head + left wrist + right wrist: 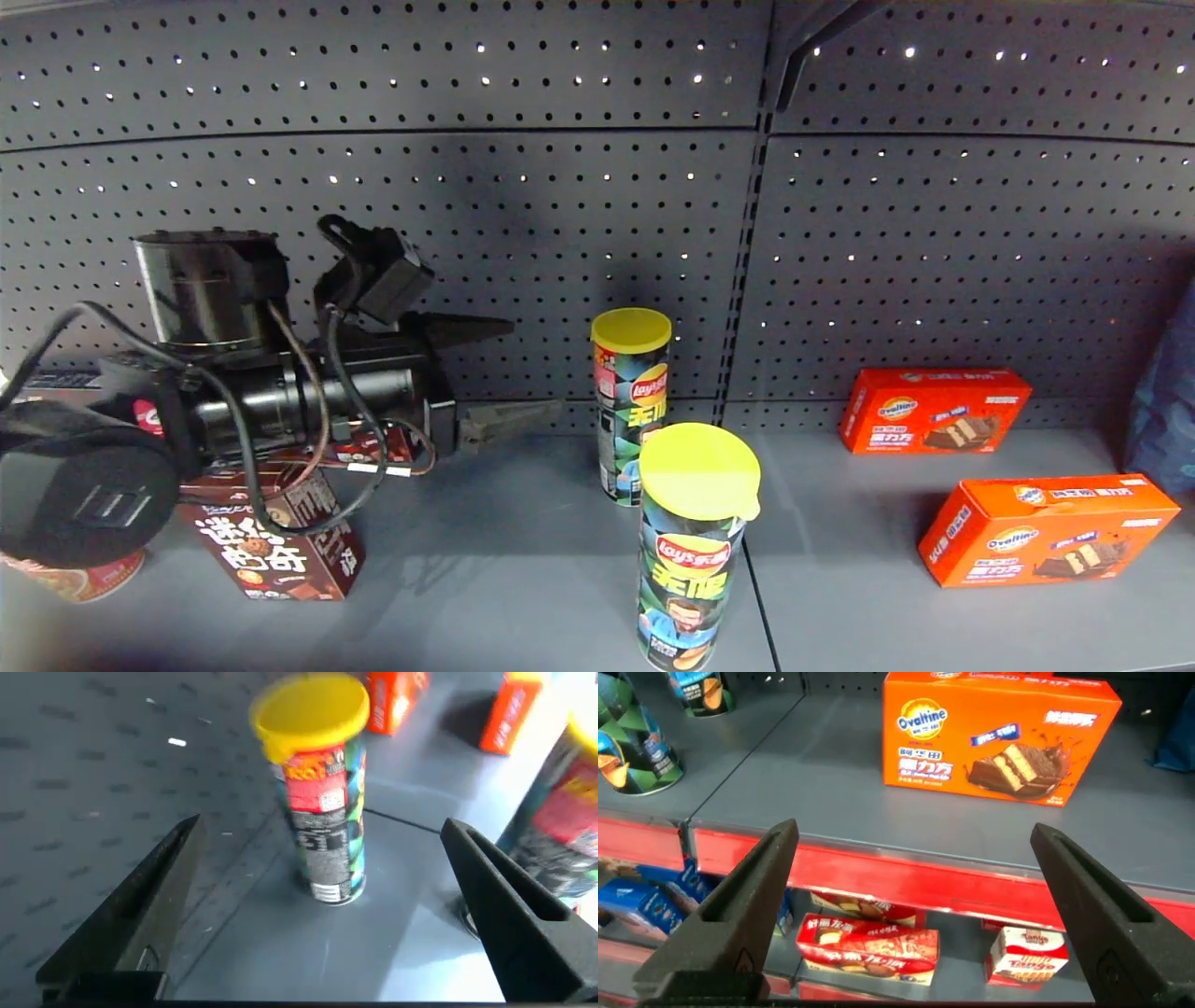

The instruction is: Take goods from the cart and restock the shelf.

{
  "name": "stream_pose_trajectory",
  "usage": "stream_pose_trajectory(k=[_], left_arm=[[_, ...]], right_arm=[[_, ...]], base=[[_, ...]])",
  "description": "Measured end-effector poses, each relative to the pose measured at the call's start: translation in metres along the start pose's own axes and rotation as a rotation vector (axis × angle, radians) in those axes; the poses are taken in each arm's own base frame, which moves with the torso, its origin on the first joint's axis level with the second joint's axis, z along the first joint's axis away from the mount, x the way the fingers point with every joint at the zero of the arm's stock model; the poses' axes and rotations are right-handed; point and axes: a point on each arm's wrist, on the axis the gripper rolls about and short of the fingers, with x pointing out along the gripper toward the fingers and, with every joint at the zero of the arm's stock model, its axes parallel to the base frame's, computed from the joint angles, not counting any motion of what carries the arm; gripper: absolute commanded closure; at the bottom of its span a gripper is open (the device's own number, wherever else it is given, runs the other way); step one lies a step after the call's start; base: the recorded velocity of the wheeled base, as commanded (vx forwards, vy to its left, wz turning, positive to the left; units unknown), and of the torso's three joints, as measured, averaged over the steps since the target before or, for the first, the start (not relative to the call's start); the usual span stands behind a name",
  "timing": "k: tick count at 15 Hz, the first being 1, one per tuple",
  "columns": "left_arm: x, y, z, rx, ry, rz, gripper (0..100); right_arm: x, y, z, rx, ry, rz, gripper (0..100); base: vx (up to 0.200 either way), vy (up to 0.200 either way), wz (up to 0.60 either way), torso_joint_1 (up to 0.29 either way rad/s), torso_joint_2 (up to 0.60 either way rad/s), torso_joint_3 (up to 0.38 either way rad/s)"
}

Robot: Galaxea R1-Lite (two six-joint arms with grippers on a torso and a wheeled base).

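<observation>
Grey shelf, left pincer wide open, facing chip can

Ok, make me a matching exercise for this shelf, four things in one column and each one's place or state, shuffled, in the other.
Things:
1 brown box
2 front chip can
3 rear orange box
4 left gripper

Descriptions:
A open, facing the rear chip can
B right side, by the back wall
C beneath the left arm
D middle, nearest the front edge of the shelf

Pairs: 1-C, 2-D, 3-B, 4-A.
</observation>
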Motion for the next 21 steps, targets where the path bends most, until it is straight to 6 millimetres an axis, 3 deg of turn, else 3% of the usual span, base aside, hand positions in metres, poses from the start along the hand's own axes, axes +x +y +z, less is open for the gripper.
stream_pose_trajectory(k=[4,10,12,14,17,19,21], left_arm=[[-0.054,-0.028,0.022,0.007,-0.014,0.118,0],[-0.138,-0.093,0.027,-0.022,0.015,0.254,0],[-0.161,-0.114,0.025,-0.035,0.019,0.283,0],[-0.182,-0.134,0.019,-0.037,0.012,0.298,0],[-0.199,-0.152,0.007,-0.032,-0.006,0.310,0],[-0.204,-0.158,0.004,-0.043,-0.029,0.324,0],[-0.208,-0.160,0.005,-0.036,-0.044,0.345,0]], right_arm=[[0.000,0.000,0.002,-0.001,-0.005,0.025,0],[-0.001,0.000,0.005,-0.055,-0.002,-0.058,0],[-0.001,0.000,0.026,-0.066,-0.021,-0.042,0],[0.001,0.000,0.066,-0.079,-0.050,0.001,0],[0.025,-0.002,0.123,-0.159,-0.024,0.075,0],[0.050,0.000,0.138,-0.182,0.047,0.139,0],[0.075,0.012,0.142,-0.147,0.137,0.239,0]], base=[[0.000,0.000,0.00,0.000,0.00,0.000],[0.000,0.000,0.00,0.000,0.00,0.000],[0.000,0.000,0.00,0.000,0.00,0.000],[0.000,0.000,0.00,0.000,0.00,0.000],[0.000,0.000,0.00,0.000,0.00,0.000],[0.000,0.000,0.00,0.000,0.00,0.000],[0.000,0.000,0.00,0.000,0.00,0.000]])
